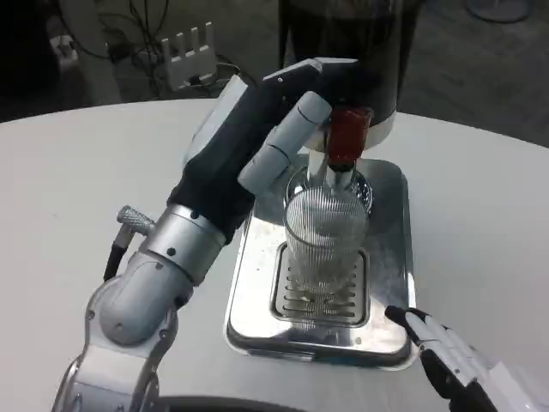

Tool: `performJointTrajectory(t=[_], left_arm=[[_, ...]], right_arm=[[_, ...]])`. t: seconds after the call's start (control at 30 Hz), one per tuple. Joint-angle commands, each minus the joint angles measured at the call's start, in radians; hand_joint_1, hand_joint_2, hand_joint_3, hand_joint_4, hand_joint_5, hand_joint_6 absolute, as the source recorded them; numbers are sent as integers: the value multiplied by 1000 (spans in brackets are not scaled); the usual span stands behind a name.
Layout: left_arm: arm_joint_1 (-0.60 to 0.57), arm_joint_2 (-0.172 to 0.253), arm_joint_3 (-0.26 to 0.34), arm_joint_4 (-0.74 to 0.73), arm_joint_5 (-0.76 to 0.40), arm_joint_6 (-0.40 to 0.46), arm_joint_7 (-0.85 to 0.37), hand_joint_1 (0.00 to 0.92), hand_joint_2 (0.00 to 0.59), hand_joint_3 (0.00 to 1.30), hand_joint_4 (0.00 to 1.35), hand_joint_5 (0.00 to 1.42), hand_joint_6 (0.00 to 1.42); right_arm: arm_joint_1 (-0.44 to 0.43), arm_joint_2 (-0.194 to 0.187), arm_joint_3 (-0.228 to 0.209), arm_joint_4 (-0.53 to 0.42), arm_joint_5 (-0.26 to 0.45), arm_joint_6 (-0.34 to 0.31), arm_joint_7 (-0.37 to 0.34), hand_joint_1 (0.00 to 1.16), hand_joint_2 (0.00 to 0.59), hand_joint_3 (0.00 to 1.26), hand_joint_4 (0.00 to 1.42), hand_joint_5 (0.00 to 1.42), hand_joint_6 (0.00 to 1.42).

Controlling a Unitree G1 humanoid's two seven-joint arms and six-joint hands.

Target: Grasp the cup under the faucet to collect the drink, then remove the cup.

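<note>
The ribbed glass cup [326,236] stands on the drip tray [388,257] grate under the red faucet [347,137]. My left hand [274,142] reaches the tap, seemingly pressing it; my right hand [450,360] rests nearby, fingers apart, holding nothing.

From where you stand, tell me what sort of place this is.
Likely a lab or test room with a drink station: a dark drink dispenser with a red tap handle, a ribbed clear glass cup on a shiny metal drip tray, and loose cables with a white power strip on the floor.
</note>
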Motion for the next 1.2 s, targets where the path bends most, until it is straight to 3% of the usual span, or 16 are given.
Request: performJointTrajectory(t=[0.03,0.2,0.33,0.47,0.73,0.9,1.2], left_arm=[[7,9,-25,18,23,-58,-21,0,121,443,308,398,381],[12,47,-57,26,53,-109,-65,0,117,320,231,327,315],[15,88,-91,33,89,-181,-112,0,70,125,8,89,95],[17,118,-112,42,114,-223,-144,0,36,5,0,0,0],[27,132,-108,64,124,-256,-144,0,35,0,0,0,0],[27,118,-90,81,67,-238,-158,0,38,11,0,9,0],[1,148,-105,57,100,-210,-190,0,29,0,0,0,0]], right_arm=[[5,0,0,-2,3,-8,-10,595,484,55,1,0,0],[3,1,2,-2,3,-6,-9,594,484,60,1,0,0],[-3,2,5,1,2,-6,-10,594,484,62,1,0,0],[-2,1,4,2,4,-7,-11,594,484,63,1,0,0],[-3,2,7,4,2,-7,-13,594,484,63,1,0,0],[-6,3,10,6,0,-7,-12,594,484,63,1,0,0],[-15,4,18,5,-6,-1,-10,594,484,63,1,0,0]])
